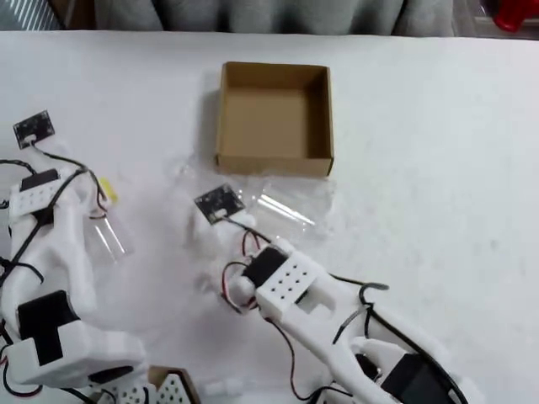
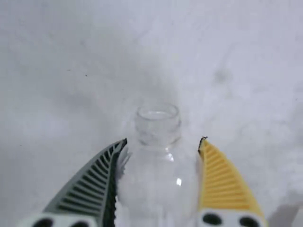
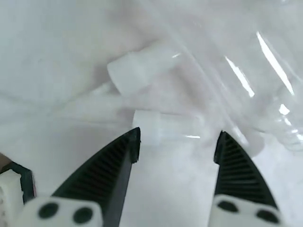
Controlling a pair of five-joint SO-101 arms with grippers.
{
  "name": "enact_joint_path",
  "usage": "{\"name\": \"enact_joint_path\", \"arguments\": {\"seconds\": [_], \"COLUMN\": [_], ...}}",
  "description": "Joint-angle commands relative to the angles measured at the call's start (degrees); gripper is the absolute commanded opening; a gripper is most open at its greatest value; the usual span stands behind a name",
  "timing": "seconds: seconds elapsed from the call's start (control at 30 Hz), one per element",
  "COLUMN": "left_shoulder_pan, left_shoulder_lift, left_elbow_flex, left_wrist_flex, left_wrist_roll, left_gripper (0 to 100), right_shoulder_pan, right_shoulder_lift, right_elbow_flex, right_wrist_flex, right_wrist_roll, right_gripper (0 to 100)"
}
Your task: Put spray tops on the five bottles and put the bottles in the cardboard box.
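Between the left jaws, clamped on its body, sits a clear plastic bottle [image 2: 157,118], neck uncapped; the right jaws gape wide over a white plastic spray top [image 3: 163,127] lying on the white desk [image 1: 438,168]; closing, they might squirt that smooth barrel aside or snag the crinkled clear bag [image 3: 246,71] alongside; the empty brown cardboard box [image 1: 274,164] stands farther back; grey cloth folds [image 1: 253,13] hang beyond the desk.

You are losing the bottle [image 2: 156,161] below its shoulders, where the left wrist view's edge is cutting it off. In the high view the right gripper [image 3: 177,142] is hiding under its own arm, and the clear plastic [image 1: 286,206] near the cardboard box [image 1: 275,118] is blurring beyond sorting.
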Motion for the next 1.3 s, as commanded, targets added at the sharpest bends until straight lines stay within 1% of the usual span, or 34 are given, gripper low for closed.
{"name": "enact_joint_path", "arguments": {"seconds": [0.0,0.1,0.23,0.3,0.43,0.6,0.67,0.83,0.87,0.9,1.07,1.1,1.17,1.27], "left_shoulder_pan": [0.9,0.9,0.9,0.9,0.9,0.9,0.9,0.9,0.9,0.9,0.9,0.9,0.9,0.9], "left_shoulder_lift": [-0.5,-0.5,-0.4,-0.4,-0.4,-0.4,-0.4,-0.4,-0.4,-0.4,-0.4,-0.4,-0.4,-0.4], "left_elbow_flex": [-0.2,-0.2,-0.2,-0.2,-0.2,-0.2,-0.2,-0.2,-0.2,-0.2,-0.2,-0.2,-0.2,-0.2], "left_wrist_flex": [-1.3,-1.3,-1.3,-1.3,-1.3,-1.3,-1.3,-1.3,-1.3,-1.3,-1.3,-1.3,-1.3,-1.3], "left_wrist_roll": [0.4,0.4,0.3,0.3,0.3,0.3,0.3,0.3,0.3,0.3,0.3,0.3,0.3,0.3], "left_gripper": [6,6,6,6,6,6,6,6,6,6,6,6,6,6], "right_shoulder_pan": [-0.2,-0.2,-0.2,-0.2,-0.2,1.6,1.8,1.9,1.9,1.9,1.7,1.7,1.7,1.6], "right_shoulder_lift": [-2.7,-5.1,-7.9,-8.7,-8.7,-8.7,-8.7,-8.7,-8.6,-8.1,-8.1,-8.1,-8.1,-8.0], "right_elbow_flex": [-0.6,-0.7,-0.1,0.7,1.2,3.0,4.0,4.6,4.6,4.4,4.3,4.3,4.4,4.5], "right_wrist_flex": [0.1,1.9,2.0,1.8,1.5,1.9,1.9,1.9,1.9,1.8,-3.6,-4.8,-6.1,-5.8], "right_wrist_roll": [1.4,1.5,2.0,3.0,10.5,28.0,30.1,29.8,28.8,26.2,6.3,3.3,-2.0,-6.5], "right_gripper": [21.8,18.3,7.3,5.8,5.2,5.2,5.2,5.1,5.1,5.1,6.8,8.9,16.2,29.6]}}
